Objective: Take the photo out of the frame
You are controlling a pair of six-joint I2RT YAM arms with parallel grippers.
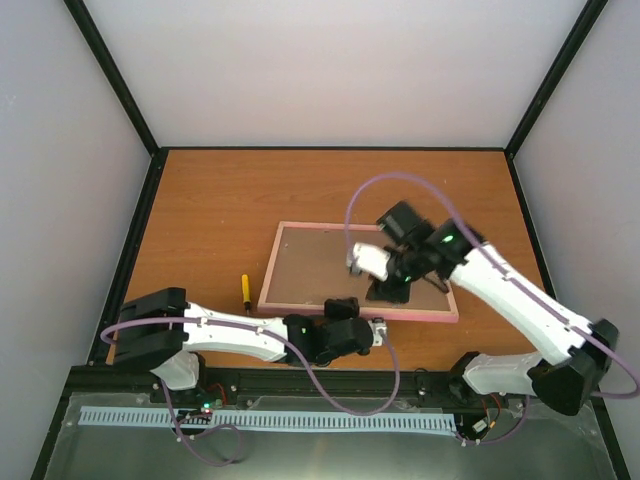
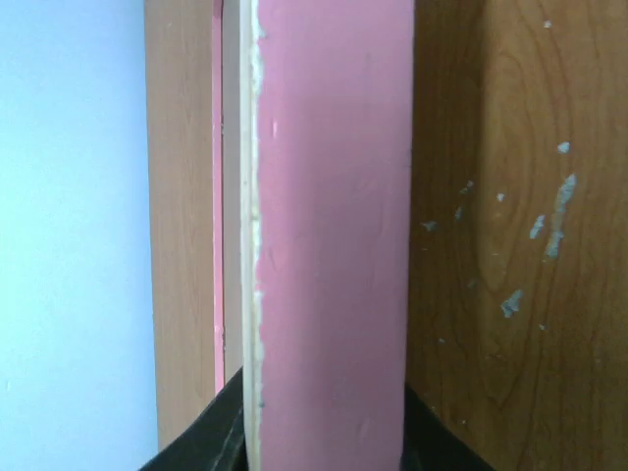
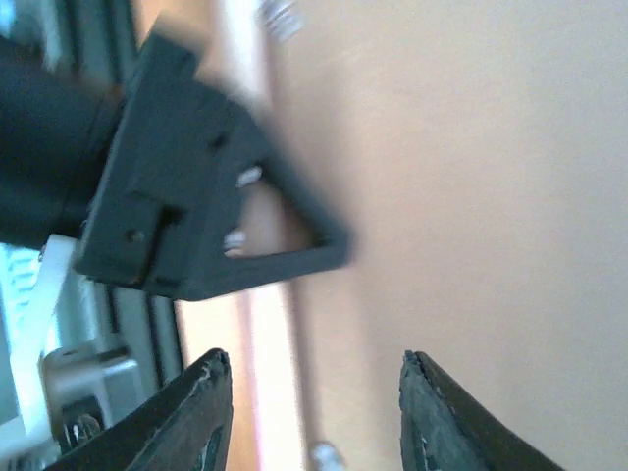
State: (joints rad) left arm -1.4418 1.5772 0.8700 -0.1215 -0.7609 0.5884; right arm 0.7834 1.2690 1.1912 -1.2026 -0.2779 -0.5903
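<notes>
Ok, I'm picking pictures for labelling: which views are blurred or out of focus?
Right wrist: motion blur smears the left gripper; its own fingers look sharper. Left wrist: the pink frame is too close, soft. Top external: fairly sharp, evenly lit.

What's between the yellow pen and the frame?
Nothing: a narrow strip of bare table separates the yellow pen from the frame, seen in the top view.

No readable text, label or number anywhere.
</notes>
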